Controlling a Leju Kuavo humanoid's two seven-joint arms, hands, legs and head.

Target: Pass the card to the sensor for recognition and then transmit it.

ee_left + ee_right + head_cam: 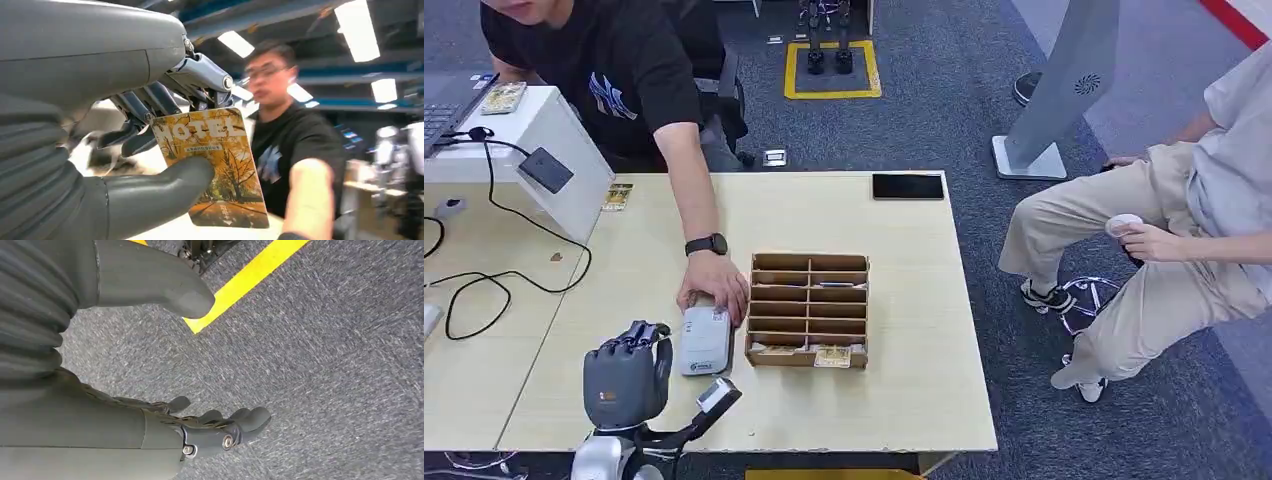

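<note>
The orange-yellow plastic card printed with autumn trees and the word "MOTEL" (215,165) is pinched in the left hand (150,150), the thick grey thumb (165,182) pressing its face and the darker fingers (145,107) behind its top edge. In the head view that left hand (627,375) is raised above the near edge of the pale wooden table (924,390), back of the hand toward the camera, with the card hidden behind it. Just beside it on the table lies the flat white rectangular card sensor (705,340). A person's hand (714,285) with a black wristwatch (707,244) rests on the sensor's far end. Next to the sensor stands a brown cardboard organiser with 2 columns of slots (809,308), cards lying in its nearest slots. A black phone (908,186) lies at the table's far edge. The right hand (150,405) hangs over grey carpet (325,365) crossed by a yellow floor line (245,277), fingers spread apart and holding nothing.
</note>
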